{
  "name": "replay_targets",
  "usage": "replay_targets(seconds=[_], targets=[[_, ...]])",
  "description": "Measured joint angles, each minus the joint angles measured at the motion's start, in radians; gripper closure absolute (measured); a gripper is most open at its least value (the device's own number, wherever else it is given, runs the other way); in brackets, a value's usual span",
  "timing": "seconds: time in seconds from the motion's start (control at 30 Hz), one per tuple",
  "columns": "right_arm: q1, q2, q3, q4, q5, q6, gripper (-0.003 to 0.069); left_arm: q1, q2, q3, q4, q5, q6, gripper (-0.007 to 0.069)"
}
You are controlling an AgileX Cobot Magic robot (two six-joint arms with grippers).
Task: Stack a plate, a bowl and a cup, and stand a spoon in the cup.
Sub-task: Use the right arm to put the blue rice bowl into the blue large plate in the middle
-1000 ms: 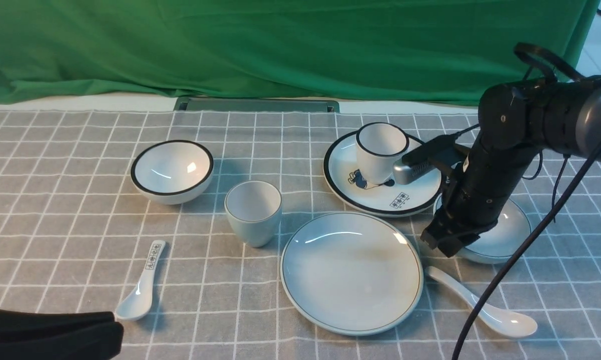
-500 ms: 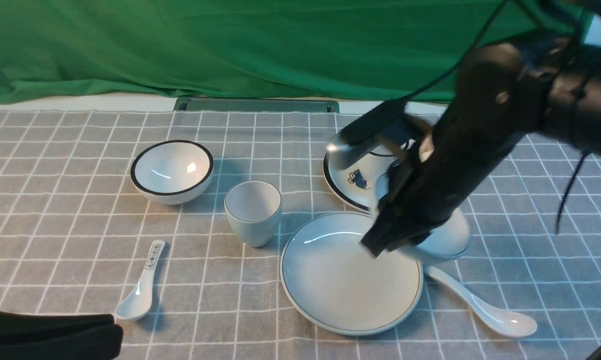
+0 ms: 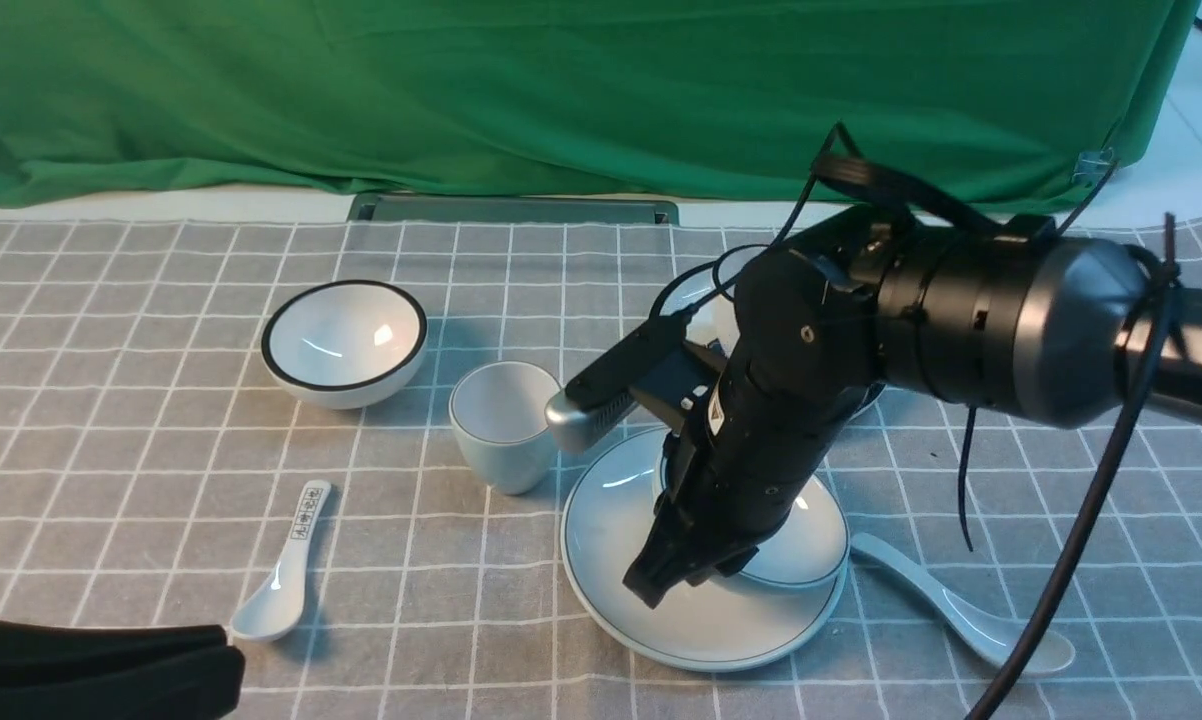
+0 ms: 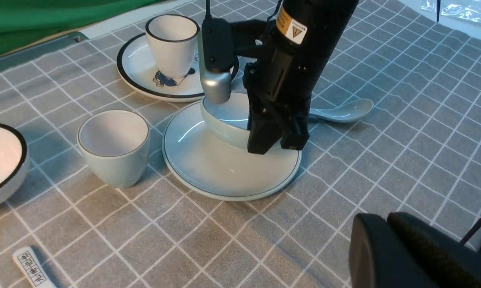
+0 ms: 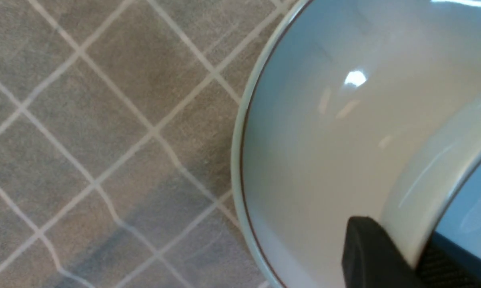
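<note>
In the front view, the right gripper (image 3: 661, 585) pinches the near-left rim of the bowl (image 3: 806, 545). The bowl sits low over the plate (image 3: 601, 500), off-centre toward the plate's right side. The cup (image 3: 506, 420) stands just left of the plate. The spoon (image 3: 961, 612) lies just right of it, handle toward the plate and scoop out to the near right, so it is nearer the right arm. The left gripper (image 3: 101, 665) rests at the near left corner, pressed together and empty.

In the left wrist view, the bowl (image 4: 224, 120) looks down on the plate (image 4: 208, 172) or a hair above it (I cannot tell which). The right gripper (image 4: 273, 145) points steeply down at the plate's floor. The left gripper (image 4: 404, 252) shows no gap.

In the right wrist view, one finger (image 5: 368, 248) lies against the outer wall of the bowl (image 5: 424, 180), with the plate (image 5: 304, 140) directly beneath. Letting go looks safe only once the bowl's foot is seated.
</note>
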Motion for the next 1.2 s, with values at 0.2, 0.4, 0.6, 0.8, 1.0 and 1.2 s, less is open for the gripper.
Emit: replay_targets(seconds=[0.2,0.4,0.6,0.8,1.0,1.2], targets=[[0.006,0.001,0.000,-0.001,-0.021,0.000,0.0580,0.000,0.000,0.000,0.001,0.001,0.003,0.0607],[0.034,0.007,0.000,-0.001,-0.037,0.001,0.0580,0.000,0.000,0.000,0.001,-0.001,0.007,0.0607],[0.034,0.012,-0.001,0.000,-0.043,0.024,0.0572,0.000,0.000,0.000,0.001,-0.001,0.012,0.0607],[0.034,0.026,-0.001,0.036,-0.042,0.053,0.0439,0.000,0.000,0.000,0.001,-0.001,0.014,0.0607],[0.034,0.026,-0.001,0.046,-0.025,0.079,0.0306,0.000,0.000,0.000,0.001,-0.001,0.016,0.0607],[0.034,-0.024,-0.001,0.047,-0.012,0.081,0.0292,0.000,0.000,0.000,0.001,-0.011,0.007,0.0607]])
